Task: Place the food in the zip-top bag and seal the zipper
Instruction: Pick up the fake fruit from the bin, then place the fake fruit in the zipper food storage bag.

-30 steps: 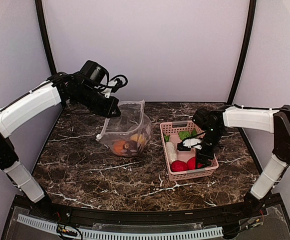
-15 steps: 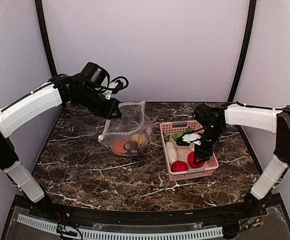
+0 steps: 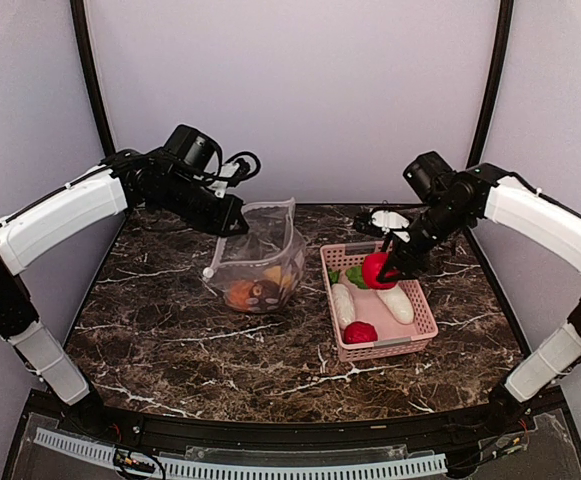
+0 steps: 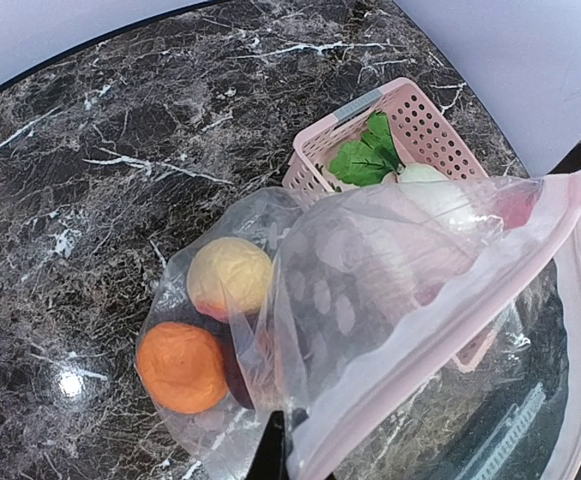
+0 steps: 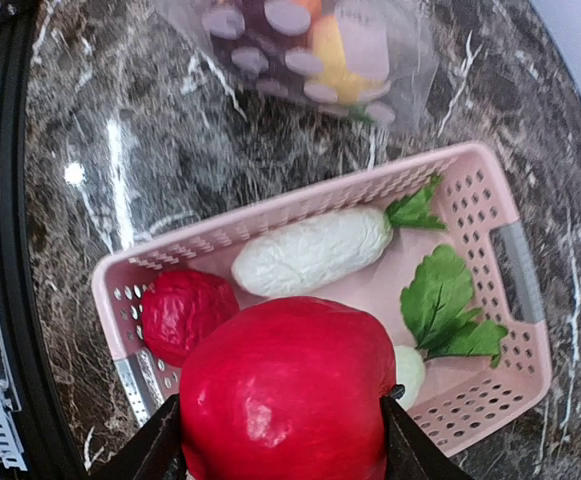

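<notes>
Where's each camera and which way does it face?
Top external: high behind the bases, facing down at the table; both arms show.
Left wrist: faces down past the left hand, pinching the zip-top bag.
Right wrist: faces down at the pink basket; right hand grips a red fruit.
Shared: bag and basket in all three.

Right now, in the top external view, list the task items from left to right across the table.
zip-top bag → white oblong piece at the left of the basket → red fruit held above the basket → second white oblong piece. The small red ball overlaps, so it is left out.
</notes>
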Motion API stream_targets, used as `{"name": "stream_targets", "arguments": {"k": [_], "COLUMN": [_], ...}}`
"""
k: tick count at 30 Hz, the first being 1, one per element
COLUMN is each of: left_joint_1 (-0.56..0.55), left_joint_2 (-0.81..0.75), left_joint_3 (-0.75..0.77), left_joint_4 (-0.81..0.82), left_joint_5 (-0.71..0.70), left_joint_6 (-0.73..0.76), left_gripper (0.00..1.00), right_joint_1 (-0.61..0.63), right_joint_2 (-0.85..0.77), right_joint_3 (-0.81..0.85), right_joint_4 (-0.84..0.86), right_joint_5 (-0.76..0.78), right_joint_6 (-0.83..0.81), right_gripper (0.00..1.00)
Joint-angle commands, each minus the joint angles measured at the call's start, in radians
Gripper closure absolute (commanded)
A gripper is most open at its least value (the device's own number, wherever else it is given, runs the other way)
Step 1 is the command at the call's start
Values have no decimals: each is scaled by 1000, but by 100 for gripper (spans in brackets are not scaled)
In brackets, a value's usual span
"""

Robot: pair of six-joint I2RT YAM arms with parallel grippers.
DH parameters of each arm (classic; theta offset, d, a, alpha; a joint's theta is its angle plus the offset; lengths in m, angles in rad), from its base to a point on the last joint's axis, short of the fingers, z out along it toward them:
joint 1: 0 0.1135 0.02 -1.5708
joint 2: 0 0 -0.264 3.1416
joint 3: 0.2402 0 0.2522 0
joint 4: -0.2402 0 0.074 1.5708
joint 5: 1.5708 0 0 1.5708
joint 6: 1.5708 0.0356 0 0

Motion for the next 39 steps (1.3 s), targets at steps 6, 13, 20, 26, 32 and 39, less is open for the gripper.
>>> {"name": "stream_targets", "arguments": {"k": [6, 13, 20, 26, 32, 39], "left_joint_1": [-3, -3, -3, -3, -3, -3], "left_joint_2": [31, 43, 39, 13, -9, -14], "left_joint_3": [6, 7, 21, 30, 22, 16], "left_joint_4": [48, 87, 92, 86, 87, 85], "left_joint_5": [50, 92, 99, 89, 89, 88], "left_joint_6": [-42, -72, -89, -84, -85, -81], "left_gripper": [99, 99, 99, 99, 99, 99], "right_joint_1": [-4, 20, 129, 226, 242, 242], "right_joint_2": [-86, 26, 188, 280, 309, 288], "right_joint_3": [214, 408, 577, 607, 556, 537], "right_joint_4": [106, 178, 207, 229, 266, 316], "right_joint_5": [-325, -495, -516, -424, -292, -152], "right_joint_6": [52, 155, 239, 238, 231, 269], "right_gripper": [54, 53, 52, 51, 41, 13]}}
